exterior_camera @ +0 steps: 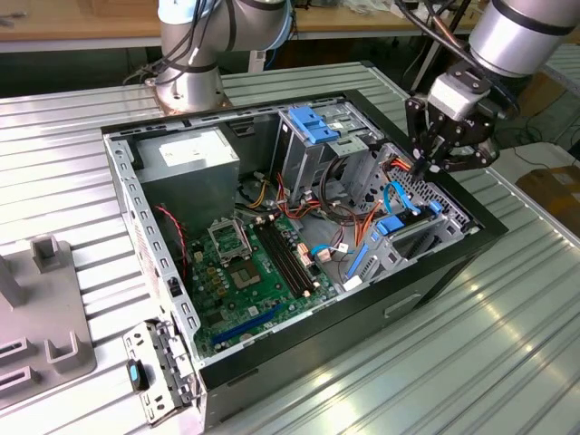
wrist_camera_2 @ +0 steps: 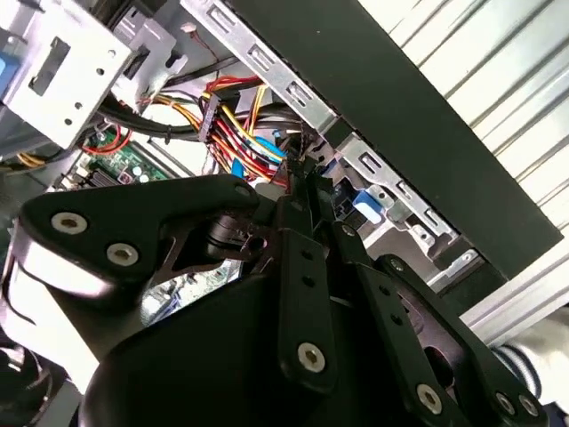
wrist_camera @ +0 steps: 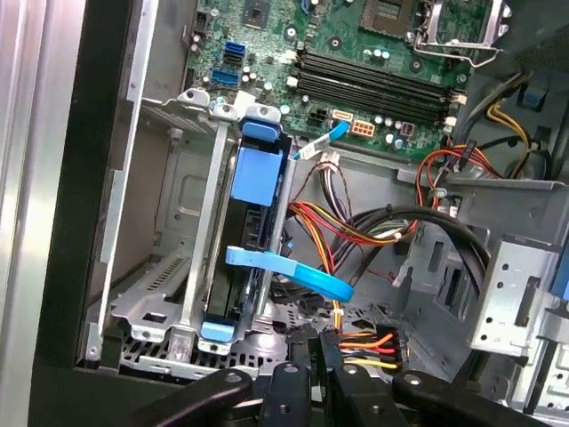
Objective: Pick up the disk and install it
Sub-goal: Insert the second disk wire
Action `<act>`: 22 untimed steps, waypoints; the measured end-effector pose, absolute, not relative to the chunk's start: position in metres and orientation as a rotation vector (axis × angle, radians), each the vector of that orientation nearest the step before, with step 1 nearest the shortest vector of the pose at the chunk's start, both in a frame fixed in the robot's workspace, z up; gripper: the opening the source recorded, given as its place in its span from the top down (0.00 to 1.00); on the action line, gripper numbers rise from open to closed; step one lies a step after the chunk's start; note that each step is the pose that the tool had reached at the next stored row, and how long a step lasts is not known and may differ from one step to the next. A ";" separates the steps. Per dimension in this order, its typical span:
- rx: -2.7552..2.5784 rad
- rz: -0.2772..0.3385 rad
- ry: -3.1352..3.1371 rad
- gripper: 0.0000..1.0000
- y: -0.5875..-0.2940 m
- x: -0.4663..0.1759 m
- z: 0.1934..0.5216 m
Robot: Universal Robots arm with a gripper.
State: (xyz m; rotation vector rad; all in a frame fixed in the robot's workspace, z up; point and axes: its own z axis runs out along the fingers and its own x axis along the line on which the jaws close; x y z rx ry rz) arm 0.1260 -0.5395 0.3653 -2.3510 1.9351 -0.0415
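The disk (wrist_camera: 256, 173) stands on edge inside the metal drive cage (wrist_camera: 201, 240) of the open computer case, its blue carrier rail facing up. In the exterior view the disk (exterior_camera: 391, 225) sits low in the cage (exterior_camera: 441, 214) at the case's right end. My gripper (exterior_camera: 424, 166) hovers just above that cage, with its jaws drawn together and a black power connector held between them. In both wrist views the gripper (wrist_camera: 316, 356) (wrist_camera_2: 304, 173) is holding the black power connector (wrist_camera: 363, 342) with red, orange and yellow wires. A thin blue cable (wrist_camera: 289, 271) loops across the cage between the gripper and the disk.
The motherboard (exterior_camera: 263, 263) fills the case floor, and the power supply (exterior_camera: 186, 159) sits at the back left. A second cage with a blue bracket (exterior_camera: 313, 125) stands behind the bundles of wires (exterior_camera: 340, 213). A grey fixture (exterior_camera: 41, 308) rests on the table at the exterior view's left.
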 end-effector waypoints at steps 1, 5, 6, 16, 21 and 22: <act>-2.331 -0.043 1.960 0.84 -0.540 0.126 0.365; -2.315 -0.044 1.979 0.84 -0.545 0.123 0.365; -2.315 -0.044 1.979 0.84 -0.549 0.123 0.365; -2.315 -0.044 1.979 0.84 -0.568 0.113 0.363; -2.315 -0.044 1.979 0.84 -0.574 0.111 0.360; -2.315 -0.044 1.979 0.84 -0.574 0.111 0.360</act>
